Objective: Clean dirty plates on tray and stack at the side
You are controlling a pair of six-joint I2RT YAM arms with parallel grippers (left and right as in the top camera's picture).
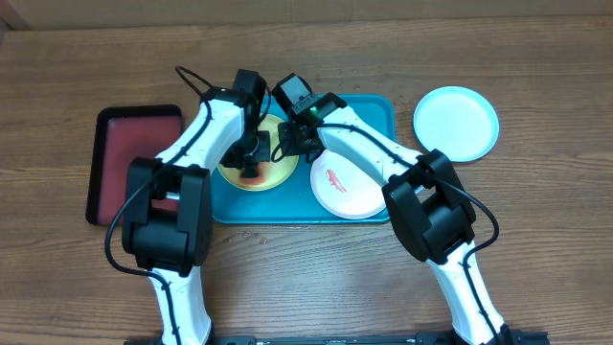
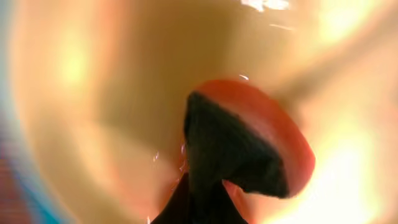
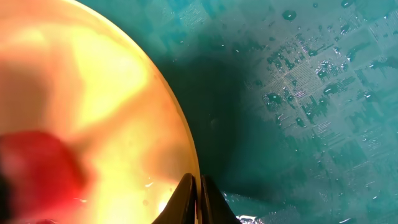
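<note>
A red-orange pad (image 2: 261,134) is clamped in the left gripper (image 1: 251,165) and held to the yellow-green plate (image 1: 276,176), its rim pinched by the closed right gripper (image 3: 194,199), on the wet turquoise tray (image 1: 378,107). Were that thin pinch lost, the plate could be skidded by scrubbing. A smeared white plate (image 1: 345,182) is crowded just beside; a pale blue plate (image 1: 456,123) is seen off-tray, a dark red tray (image 1: 134,158) opposite.
</note>
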